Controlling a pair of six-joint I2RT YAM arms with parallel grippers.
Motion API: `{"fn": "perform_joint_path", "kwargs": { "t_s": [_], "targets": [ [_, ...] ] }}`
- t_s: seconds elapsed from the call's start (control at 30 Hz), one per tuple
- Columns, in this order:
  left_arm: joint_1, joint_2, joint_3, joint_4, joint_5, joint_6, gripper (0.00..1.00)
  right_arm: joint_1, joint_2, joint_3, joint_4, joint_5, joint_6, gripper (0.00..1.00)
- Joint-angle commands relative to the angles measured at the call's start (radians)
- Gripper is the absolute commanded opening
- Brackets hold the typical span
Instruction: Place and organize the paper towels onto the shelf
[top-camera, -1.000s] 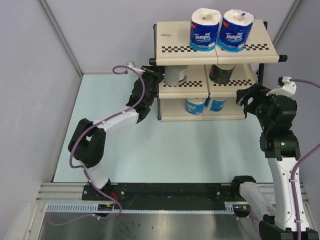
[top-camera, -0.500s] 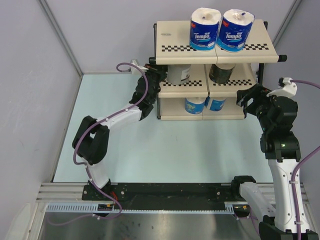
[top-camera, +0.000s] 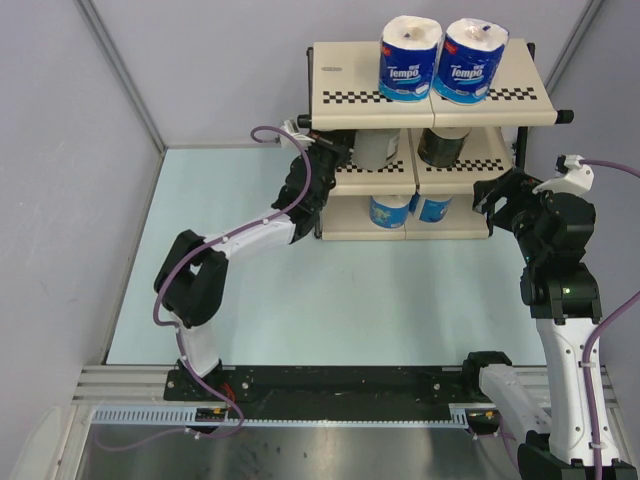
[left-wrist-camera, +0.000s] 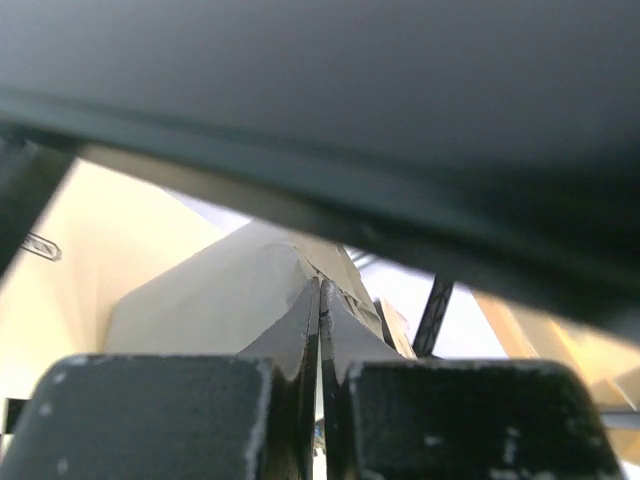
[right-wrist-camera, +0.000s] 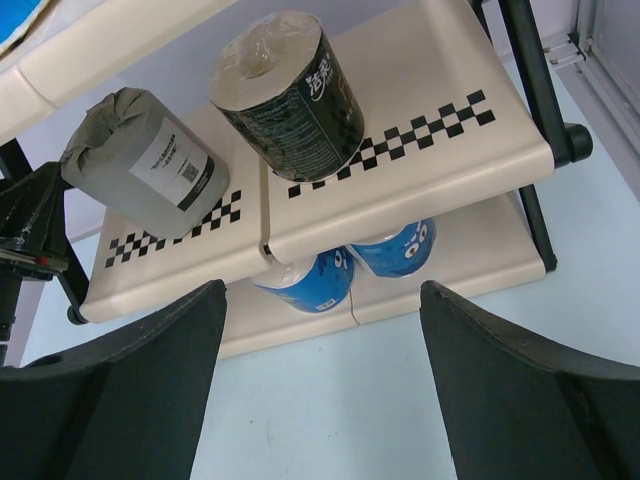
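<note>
**Overhead layout, arm bases at 6 o'clock.** The shelf (top-camera: 525, 95) stands on the table (top-camera: 230, 320) toward 1 o'clock, and all six paper towels (top-camera: 411, 58) are on it. Two blue-wrapped rolls (top-camera: 470, 60) sit side by side on the top tier. A grey roll (top-camera: 373, 147) stands at the 9 o'clock end of the middle tier and a dark roll (top-camera: 441, 146) at its 3 o'clock end. Two more blue rolls (top-camera: 391, 212) occupy the bottom tier. The left arm (top-camera: 250, 233) reaches into the middle tier from 9 o'clock. Its jaws are pressed together with nothing seen between them, close under the top panel and just beside the grey roll; whether they touch it cannot be told. The right arm (top-camera: 560, 290) hovers off the shelf's 3 o'clock end, jaws spread wide and empty. Placement appears complete, with only tidying left. Two hazards follow. Too firm a nudge would likely drive the light grey roll against the dark one or over the checkered front edge (right-wrist-camera: 170, 235). The wrist, wedged between tiers, could also catch the black frame (right-wrist-camera: 530, 80), shake the rack and topple the top pair.
</note>
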Motion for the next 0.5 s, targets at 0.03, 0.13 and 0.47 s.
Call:
{"fn": "perform_joint_path", "kwargs": {
  "t_s": [0.03,0.13,0.47],
  "targets": [
    [-0.023,0.016,0.045,0.051,0.029,0.002,0.0,0.001,-0.014,-0.001,0.001,0.013,-0.012,0.83],
    [-0.03,0.022,0.047,0.057,0.038,-0.001,0.0,-0.002,-0.014,-0.001,-0.001,0.013,-0.012,0.83],
    [-0.055,0.073,0.096,0.052,0.058,-0.007,0.0,-0.002,-0.026,-0.001,-0.013,0.027,-0.021,0.83]
  ]
}}
